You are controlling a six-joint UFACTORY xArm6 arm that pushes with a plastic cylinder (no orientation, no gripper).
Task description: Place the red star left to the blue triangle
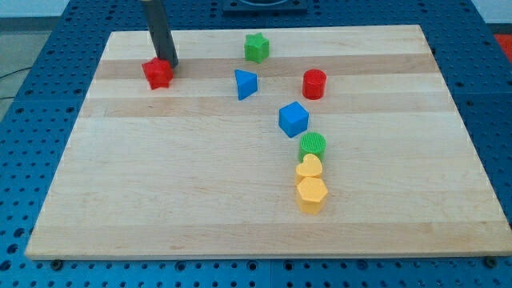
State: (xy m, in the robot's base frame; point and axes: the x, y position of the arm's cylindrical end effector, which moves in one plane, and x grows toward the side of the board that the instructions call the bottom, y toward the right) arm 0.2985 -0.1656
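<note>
My tip (170,64) is sitting at the view's upper left of the board (240,208), touching or just behind the red star (158,74) on its upper-right side. I am carrying no claw at all, only the straight rod, so there is nothing to spread or pinch; whatever I do to the star, I am doing by pushing.

The star is lying near the board's top-left corner, well apart from the blue triangle (246,83) and roughly level with it. It is already lying on the triangle's left, but at a distance, so I judge the job as closing that gap. Being on the star's upper right is awkward for that: a push from here would be sending it down and leftward, away from the goal. I would be better placed on the star's left side, driving it toward the view's right.

Further right, the green star (256,47) is resting above the triangle, near the top edge. The red cylinder (314,83) is standing to the triangle's right, and the blue cube (294,119) below it. Under that, a green cylinder (313,145), yellow heart (309,167) and yellow hexagon (311,194) are forming a touching column, all clear of the star's path.
</note>
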